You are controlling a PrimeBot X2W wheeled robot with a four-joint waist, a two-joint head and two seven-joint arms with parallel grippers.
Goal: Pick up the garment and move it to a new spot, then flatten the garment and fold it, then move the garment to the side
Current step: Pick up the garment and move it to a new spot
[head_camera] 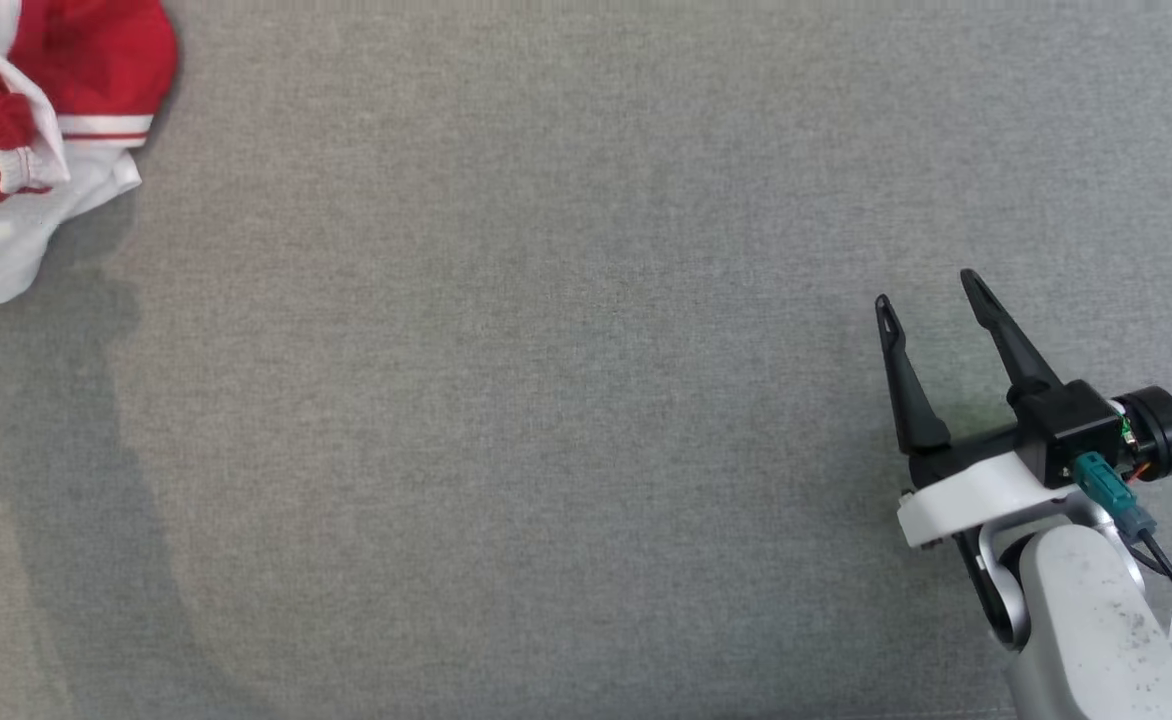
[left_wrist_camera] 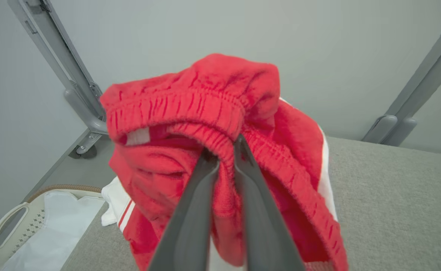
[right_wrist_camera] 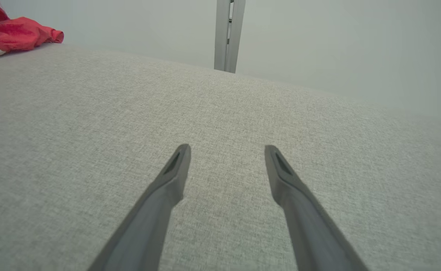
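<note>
The first step is in hand: the left end effector (left_wrist_camera: 223, 147) is clenched on the elastic waistband of the red and white garment (left_wrist_camera: 205, 113). The garment sits bunched at the edge of the grey cloth-covered bench (head_camera: 546, 400). The right end effector (head_camera: 926, 288) hangs released, well apart from the garment. The next move likely calls for a lift and a carry toward the bench's middle. Beyond the garment stand a pale wall (left_wrist_camera: 243, 30) and grey frame posts (left_wrist_camera: 73, 79); just beside it, off the bench, is a basket (left_wrist_camera: 6, 226).
</note>
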